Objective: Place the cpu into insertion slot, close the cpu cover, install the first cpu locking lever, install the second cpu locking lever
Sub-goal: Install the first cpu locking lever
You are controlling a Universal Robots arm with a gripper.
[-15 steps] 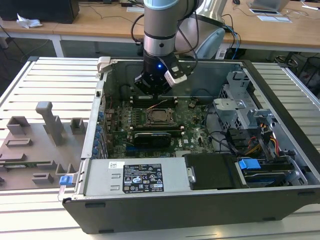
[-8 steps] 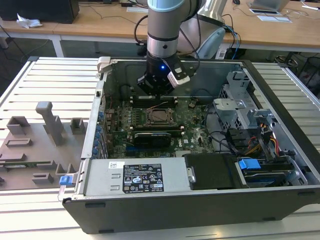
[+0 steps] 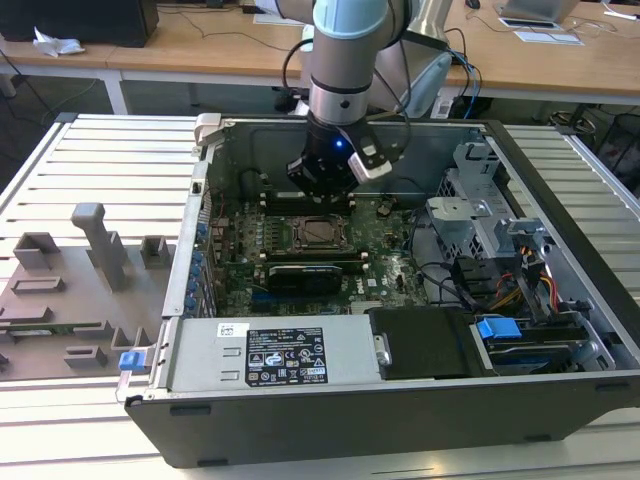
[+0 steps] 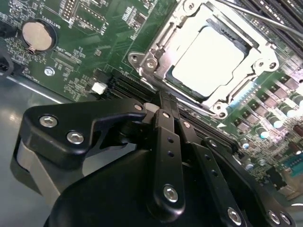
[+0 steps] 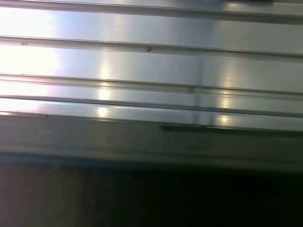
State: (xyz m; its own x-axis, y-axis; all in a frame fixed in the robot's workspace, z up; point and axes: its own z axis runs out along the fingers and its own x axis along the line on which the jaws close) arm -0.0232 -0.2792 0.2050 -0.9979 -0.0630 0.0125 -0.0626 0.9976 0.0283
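Exterior view, its left to its right: a grey fixture plate (image 3: 75, 285) with upright blocks lies on the slatted table (image 3: 100, 160), just beside the open computer case (image 3: 400, 400). Inside the case, the green motherboard (image 3: 300, 250) fills the floor toward the exterior view's left; drive bays and bundled cables (image 3: 500, 280) sit toward its right.

My gripper (image 3: 325, 190) hangs inside the case, over the board, just behind the insertion slot (image 3: 322, 232). My fingers are together.

Second wrist view: a coin battery (image 4: 37, 36) is seated on the board, well apart from the socket. My black finger linkage (image 4: 165, 156) crowds the foreground. Beyond it, the cpu (image 4: 208, 59) lies flat in the insertion slot, silver top up. The cpu cover (image 4: 156, 47) is down around it, chip showing through the central window.

First wrist view: ribbed metal slats (image 5: 151, 71), a dark edge below them.
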